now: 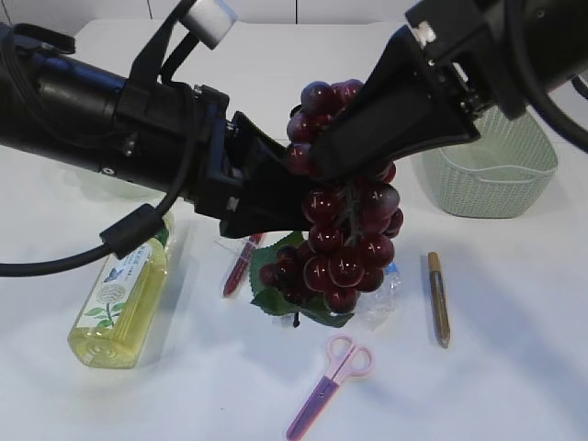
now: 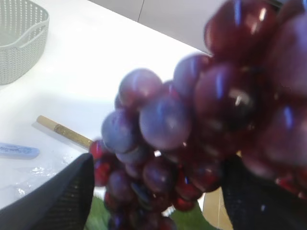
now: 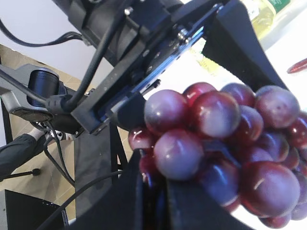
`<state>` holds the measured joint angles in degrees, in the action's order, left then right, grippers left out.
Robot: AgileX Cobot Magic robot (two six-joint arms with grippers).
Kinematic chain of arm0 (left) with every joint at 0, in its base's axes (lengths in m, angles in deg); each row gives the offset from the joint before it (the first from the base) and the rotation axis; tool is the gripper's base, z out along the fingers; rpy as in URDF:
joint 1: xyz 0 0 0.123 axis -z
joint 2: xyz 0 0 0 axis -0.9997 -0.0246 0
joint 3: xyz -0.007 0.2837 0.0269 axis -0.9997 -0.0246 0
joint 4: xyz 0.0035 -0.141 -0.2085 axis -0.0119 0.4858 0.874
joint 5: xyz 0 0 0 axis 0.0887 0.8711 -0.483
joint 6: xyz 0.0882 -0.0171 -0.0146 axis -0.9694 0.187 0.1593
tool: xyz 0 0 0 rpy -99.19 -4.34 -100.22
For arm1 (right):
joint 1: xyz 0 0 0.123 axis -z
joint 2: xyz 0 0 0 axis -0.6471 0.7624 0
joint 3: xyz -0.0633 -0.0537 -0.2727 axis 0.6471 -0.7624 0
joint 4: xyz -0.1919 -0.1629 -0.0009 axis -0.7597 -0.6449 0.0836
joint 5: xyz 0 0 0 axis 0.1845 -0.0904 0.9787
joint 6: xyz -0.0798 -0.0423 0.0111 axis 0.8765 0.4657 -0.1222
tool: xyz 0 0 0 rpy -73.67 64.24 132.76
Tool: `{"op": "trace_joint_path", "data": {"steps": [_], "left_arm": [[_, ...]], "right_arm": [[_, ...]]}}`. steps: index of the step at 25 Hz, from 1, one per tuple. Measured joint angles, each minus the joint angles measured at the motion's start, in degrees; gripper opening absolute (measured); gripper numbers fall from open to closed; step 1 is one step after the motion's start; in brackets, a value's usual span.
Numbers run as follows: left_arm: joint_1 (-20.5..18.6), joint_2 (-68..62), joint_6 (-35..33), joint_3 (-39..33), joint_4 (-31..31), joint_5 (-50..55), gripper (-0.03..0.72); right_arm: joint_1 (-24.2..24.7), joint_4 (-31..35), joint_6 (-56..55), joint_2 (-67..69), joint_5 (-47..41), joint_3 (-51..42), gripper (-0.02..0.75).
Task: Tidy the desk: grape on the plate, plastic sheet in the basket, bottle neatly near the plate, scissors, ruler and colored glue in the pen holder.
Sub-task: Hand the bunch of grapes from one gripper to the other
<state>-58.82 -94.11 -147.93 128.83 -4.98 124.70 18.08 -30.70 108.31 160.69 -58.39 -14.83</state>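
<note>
A bunch of dark red grape (image 1: 349, 234) with green leaves hangs in the air above the desk. My right gripper (image 1: 323, 158) comes down from the upper right and is shut on the top of the bunch (image 3: 211, 139); in the right wrist view its jaws pinch between the berries (image 3: 160, 191). From the left my left gripper (image 1: 276, 207) stands open, a finger on each side of the bunch (image 2: 158, 143), with its fingers (image 2: 67, 196) apart. The plate shows in part at the back left, behind my left arm; the pen holder is out of view.
A yellow bottle (image 1: 119, 294) lies at the left. Red glue (image 1: 239, 266), crumpled plastic sheet (image 1: 384, 289), gold glue (image 1: 439, 299) and pink scissors (image 1: 331, 372) lie under and around the bunch. A green basket (image 1: 487, 175) stands at the back right. A blue ruler (image 2: 17, 151) lies on the sheet.
</note>
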Motion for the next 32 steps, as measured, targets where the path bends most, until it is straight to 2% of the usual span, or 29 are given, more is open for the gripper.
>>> {"op": "trace_joint_path", "data": {"steps": [13,21,29,32], "left_arm": [[1.4,-1.5,-1.4,0.0,2.5,2.4,0.594],[1.6,-1.5,-1.9,0.0,6.5,0.4,0.594],[2.0,-3.5,-3.0,1.7,6.6,1.6,0.594],[2.0,-3.8,-3.0,1.7,6.9,1.6,0.561]], "right_arm": [[-0.3,1.1,0.0,0.4,0.4,0.6,0.057],[-0.3,1.2,-0.1,0.4,0.6,3.3,0.057],[-1.4,0.4,-0.1,0.4,1.5,3.6,0.057],[-1.5,0.2,-0.1,0.4,1.5,3.6,0.057]]}}
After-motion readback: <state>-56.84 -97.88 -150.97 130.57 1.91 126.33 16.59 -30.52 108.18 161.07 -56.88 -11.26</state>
